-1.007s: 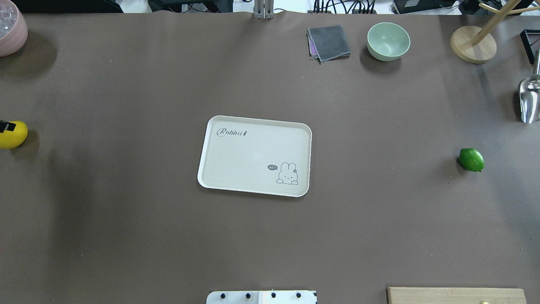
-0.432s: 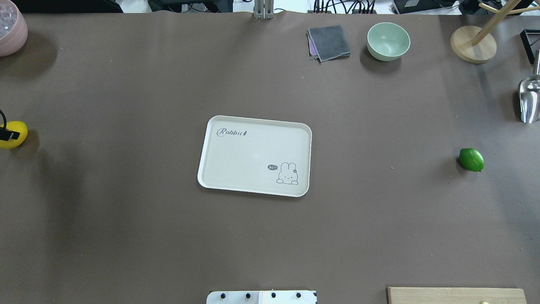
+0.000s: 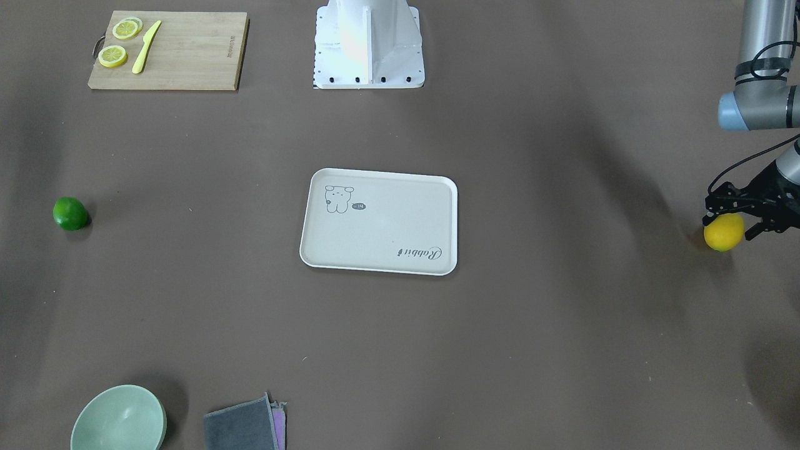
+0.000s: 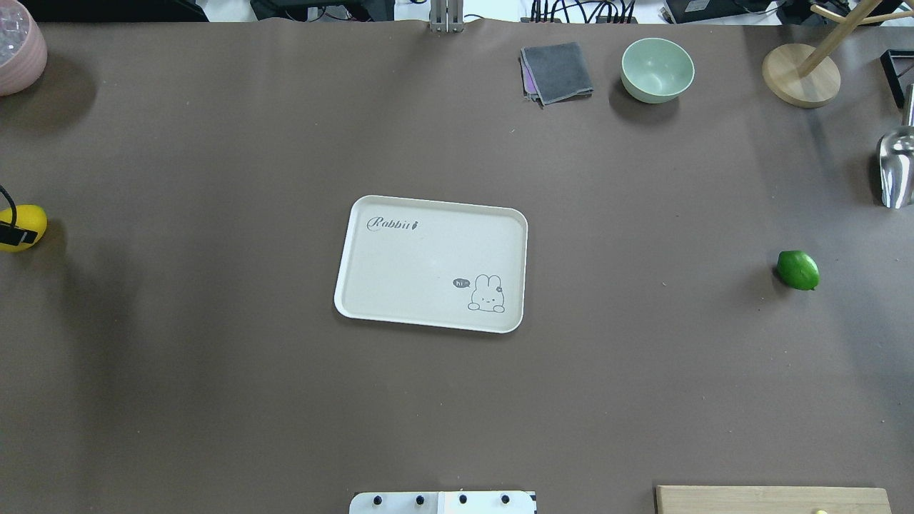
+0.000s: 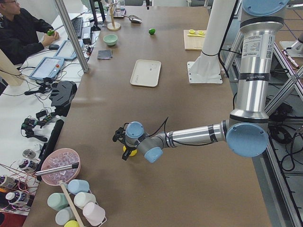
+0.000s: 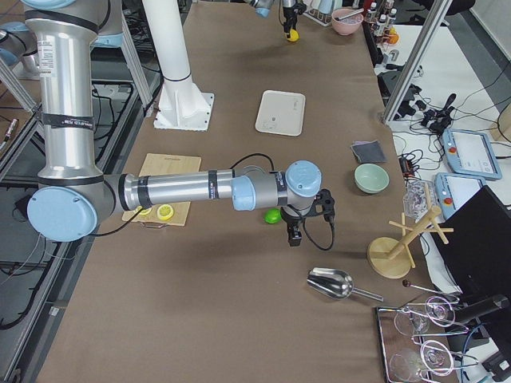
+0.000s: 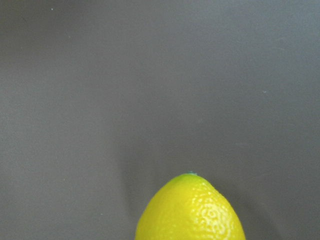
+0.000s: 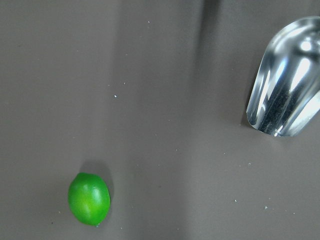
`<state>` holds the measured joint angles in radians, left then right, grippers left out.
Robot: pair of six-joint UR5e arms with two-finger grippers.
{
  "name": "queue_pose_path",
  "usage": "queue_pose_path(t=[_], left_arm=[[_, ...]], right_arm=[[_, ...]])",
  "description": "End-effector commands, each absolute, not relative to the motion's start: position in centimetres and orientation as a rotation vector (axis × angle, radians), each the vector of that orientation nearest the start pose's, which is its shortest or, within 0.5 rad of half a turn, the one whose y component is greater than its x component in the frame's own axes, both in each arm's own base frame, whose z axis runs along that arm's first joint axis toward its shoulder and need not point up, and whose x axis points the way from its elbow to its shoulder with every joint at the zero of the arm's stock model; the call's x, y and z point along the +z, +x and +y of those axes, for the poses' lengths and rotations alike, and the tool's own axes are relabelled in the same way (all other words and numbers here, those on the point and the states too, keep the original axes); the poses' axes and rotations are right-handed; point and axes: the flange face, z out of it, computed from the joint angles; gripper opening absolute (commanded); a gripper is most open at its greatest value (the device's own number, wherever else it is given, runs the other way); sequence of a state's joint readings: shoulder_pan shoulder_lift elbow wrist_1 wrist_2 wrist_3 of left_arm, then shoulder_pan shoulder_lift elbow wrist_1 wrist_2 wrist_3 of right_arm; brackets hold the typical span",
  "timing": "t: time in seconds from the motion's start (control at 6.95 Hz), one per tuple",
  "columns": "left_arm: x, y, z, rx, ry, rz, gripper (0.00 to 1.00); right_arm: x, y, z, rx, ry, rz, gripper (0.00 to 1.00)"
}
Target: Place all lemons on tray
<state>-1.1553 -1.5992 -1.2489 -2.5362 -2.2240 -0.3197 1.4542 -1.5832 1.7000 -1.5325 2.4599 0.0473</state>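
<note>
The cream tray [image 4: 428, 264] lies flat at mid-table, with nothing on it; it also shows in the front view [image 3: 387, 228]. The yellow lemon [image 3: 724, 232] sits at the table's far left edge [image 4: 25, 221] and fills the bottom of the left wrist view [image 7: 190, 210]. My left gripper [image 3: 729, 225] hangs right over it, fingers spread on either side, open. The green lemon [image 4: 797, 270] lies on the table at the right [image 8: 89, 198]. My right gripper [image 6: 292, 236] hovers close beside the green lemon [image 6: 273, 215]; it is open.
A metal scoop [image 4: 896, 168] lies beyond the green lemon. A green bowl [image 4: 657, 69], a grey cloth [image 4: 557, 71], a wooden stand [image 4: 800, 75] and a pink bowl [image 4: 18, 53] stand along the far edge. A cutting board [image 3: 187, 53] with lemon slices lies near the robot base.
In the overhead view the left gripper's black finger has slid down across the yellow lemon. The lemon, tray and green lemon have stayed in place.
</note>
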Motion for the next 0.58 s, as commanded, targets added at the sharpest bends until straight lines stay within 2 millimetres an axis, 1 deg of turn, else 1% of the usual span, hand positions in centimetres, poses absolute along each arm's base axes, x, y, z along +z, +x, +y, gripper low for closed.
queue_pose_path(t=[0.0,0.14,0.29,0.43], left_arm=[[68.7,14.0,-49.8,0.313,0.398,0.841,0.0],[68.0,12.9,-50.1,0.295,0.406,0.857,0.0],[66.4,11.6,-50.9,0.243,0.391,0.922,0.0],[62.0,12.1,-51.7,0.165,0.389,0.989,0.0]], right_arm=[[58.3,-0.2,-49.8,-0.135,0.078,-0.899,1.0],[58.0,-0.2,-50.0,-0.139,0.086,-0.9,1.0],[57.3,-0.4,-50.3,-0.147,0.097,-0.901,1.0],[55.6,-1.3,-50.9,-0.175,0.12,-0.905,1.0]])
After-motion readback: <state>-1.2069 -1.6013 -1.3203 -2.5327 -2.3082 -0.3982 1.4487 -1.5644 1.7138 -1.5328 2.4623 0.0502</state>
